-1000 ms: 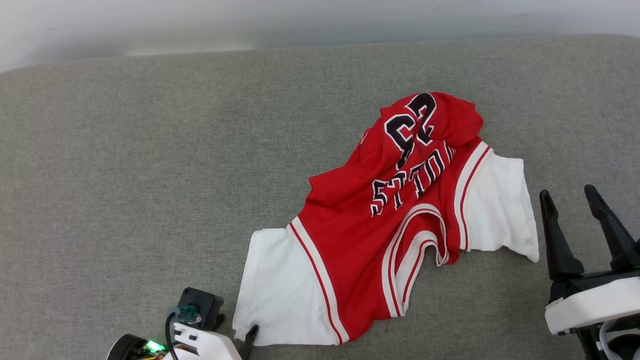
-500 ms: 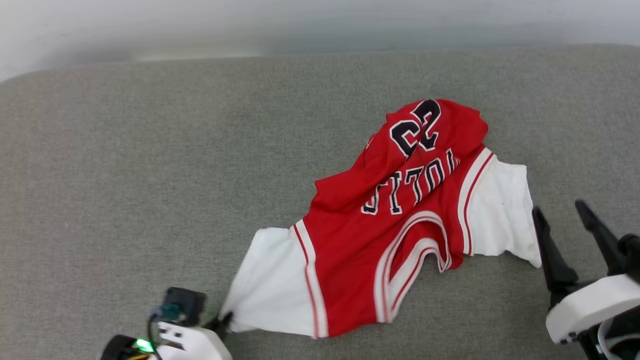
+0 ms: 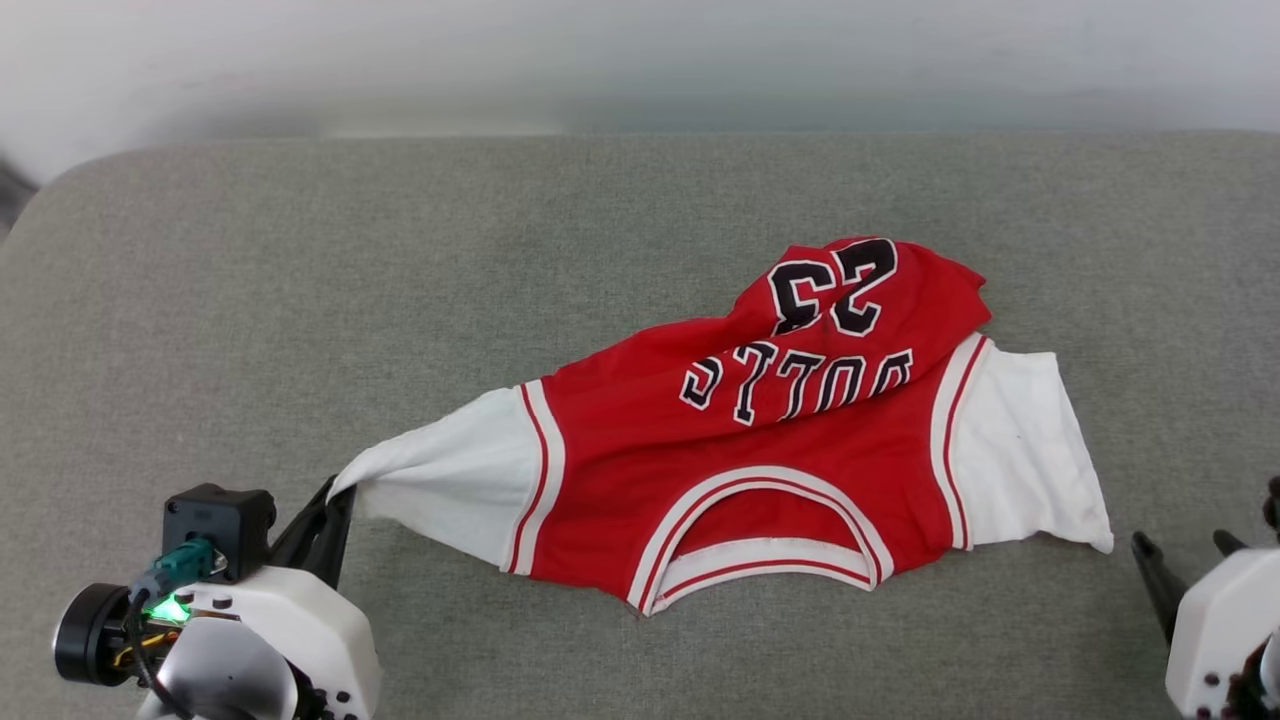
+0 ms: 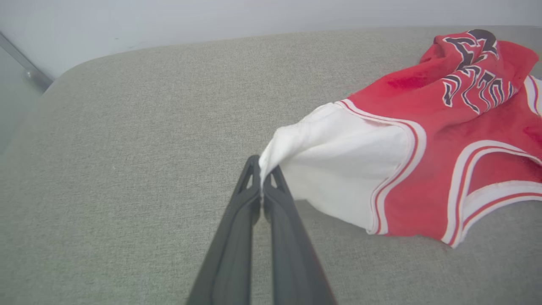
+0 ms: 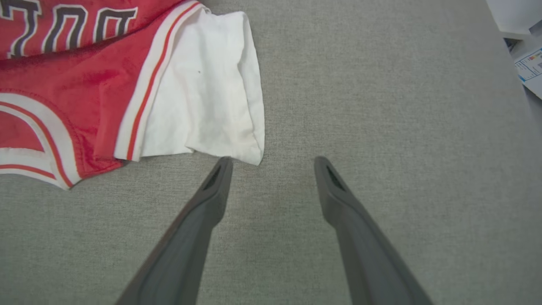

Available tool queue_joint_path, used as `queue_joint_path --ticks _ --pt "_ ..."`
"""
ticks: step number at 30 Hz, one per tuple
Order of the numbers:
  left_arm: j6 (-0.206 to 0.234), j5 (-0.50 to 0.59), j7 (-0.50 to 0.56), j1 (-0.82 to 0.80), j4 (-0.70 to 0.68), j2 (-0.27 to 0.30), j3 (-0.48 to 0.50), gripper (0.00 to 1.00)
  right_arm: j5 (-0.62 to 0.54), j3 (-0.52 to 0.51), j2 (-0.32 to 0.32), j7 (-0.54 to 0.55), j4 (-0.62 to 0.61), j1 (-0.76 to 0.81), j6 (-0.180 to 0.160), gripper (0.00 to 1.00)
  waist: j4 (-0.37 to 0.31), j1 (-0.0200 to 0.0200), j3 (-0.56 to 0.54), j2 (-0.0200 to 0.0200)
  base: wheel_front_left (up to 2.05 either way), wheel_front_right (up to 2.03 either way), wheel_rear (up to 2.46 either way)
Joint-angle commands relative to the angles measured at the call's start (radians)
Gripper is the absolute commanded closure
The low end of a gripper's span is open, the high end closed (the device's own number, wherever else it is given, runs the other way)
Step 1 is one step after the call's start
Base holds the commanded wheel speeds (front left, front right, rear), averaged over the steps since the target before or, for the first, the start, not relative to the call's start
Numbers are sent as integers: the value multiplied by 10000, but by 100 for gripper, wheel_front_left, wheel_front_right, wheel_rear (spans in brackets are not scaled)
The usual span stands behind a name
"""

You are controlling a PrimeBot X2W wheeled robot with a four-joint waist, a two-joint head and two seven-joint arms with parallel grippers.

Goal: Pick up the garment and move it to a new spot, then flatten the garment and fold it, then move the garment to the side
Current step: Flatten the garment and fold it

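Note:
The garment (image 3: 760,460), a red jersey with white sleeves and black lettering with the number 23, lies on the grey cushioned surface (image 3: 300,300), neck opening toward me. My left gripper (image 3: 335,495) is shut on the tip of its left white sleeve (image 4: 338,169), pulled out to a point; the left wrist view shows the closed fingers (image 4: 254,212) pinching the cloth at the left gripper (image 4: 263,169). At the lower right my right gripper (image 5: 273,160) stands open just below the corner of the right white sleeve (image 5: 203,101), holding nothing; its tips (image 3: 1150,555) peek in at the head view's edge.
The grey surface ends at a rounded far edge against a pale wall (image 3: 640,60). Its left corner (image 4: 55,84) curves away beside a metal bar (image 4: 25,63). Papers (image 5: 529,67) lie beyond the surface's right edge.
My left gripper has shut on the left sleeve tip and dragged it leftward, stretching the jersey out sideways. The right gripper has dropped lower in the head view, still open; the camera shifted too.

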Motion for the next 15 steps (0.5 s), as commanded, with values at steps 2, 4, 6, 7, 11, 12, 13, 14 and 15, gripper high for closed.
queue_joint_path --ticks 2,4,6,7,11,12,13,14,15 --pt "35 55 91 122 -301 40 -11 100 -7 -41 -51 234 121 -427 -7 0 88 0 117 0 0 0 0" --pt "50 51 218 136 -709 64 -77 100 -37 -13 -120 623 416 -746 -5 0 189 0 242 0 0 0 0" --pt "83 66 343 161 -1048 77 -128 100 -3 21 -179 976 835 -1127 -7 0 275 0 390 0 0 0 0" --pt "86 80 381 161 -1187 81 -160 100 16 -7 -157 1124 1076 -1320 -7 0 334 0 457 0 0 0 0" --pt "70 147 526 68 -1578 86 -313 100 -57 78 -313 1686 1822 -1815 -7 0 630 0 667 0 0 0 0" --pt "77 159 548 37 -1622 77 -330 100 -168 135 -391 1766 1993 -1863 -7 0 696 0 721 0 0 0 0" --pt "92 170 564 7 -1672 76 -335 100 -241 179 -412 1793 2154 -1899 -7 0 751 0 772 0 0 0 0" --pt "98 155 573 -17 -1720 69 -353 100 -274 233 -438 1855 2292 -1909 -7 0 815 0 836 0 0 0 0" --pt "105 141 576 -19 -1747 59 -372 100 -257 284 -427 1902 2445 -1927 -5 0 869 0 889 0 0 0 0"
